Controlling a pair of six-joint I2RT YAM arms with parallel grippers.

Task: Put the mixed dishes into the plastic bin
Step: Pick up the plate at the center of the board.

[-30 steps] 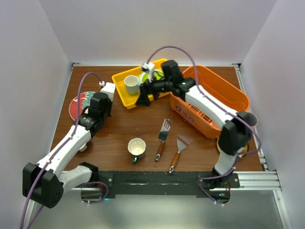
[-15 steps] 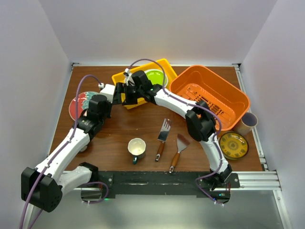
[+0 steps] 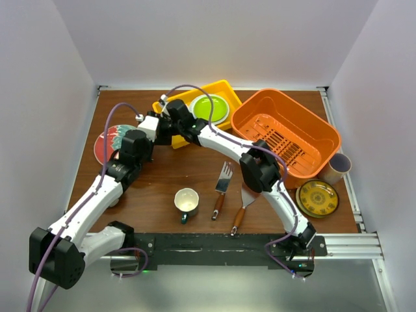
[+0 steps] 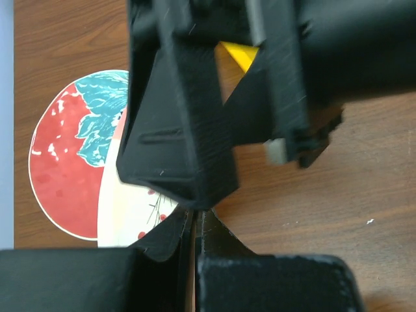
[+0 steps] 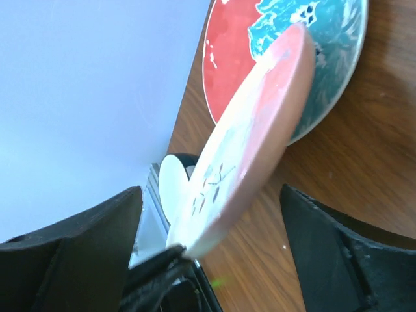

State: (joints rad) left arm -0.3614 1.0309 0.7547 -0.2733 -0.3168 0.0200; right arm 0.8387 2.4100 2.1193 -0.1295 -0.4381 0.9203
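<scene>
A cream plate with a pink rim [image 5: 253,136] is tilted up over a red and teal plate [image 3: 105,144], which also shows in the right wrist view [image 5: 247,52]. My left gripper [image 4: 195,218] is shut on the cream plate's near edge; seen from above it is at the far left [image 3: 133,144]. My right gripper [image 5: 211,195] is open, one finger on each side of that plate, and reaches across the table [image 3: 162,127]. The orange bin [image 3: 325,140] stands at the back right with nothing in it. A lime green plate [image 3: 209,107], a white mug [image 3: 186,203] and a yellow patterned plate [image 3: 316,197] lie apart.
The lime plate lies in a yellow tray [image 3: 224,88] at the back. A wooden-handled fork and spatula lie at front centre. A tan cup [image 3: 338,168] stands right of the bin. The right arm spans the table's middle. The left wall is close to the plates.
My right arm has swung left from the yellow tray to beside the left gripper and now hides the white mug in the tray. The left arm has barely moved.
</scene>
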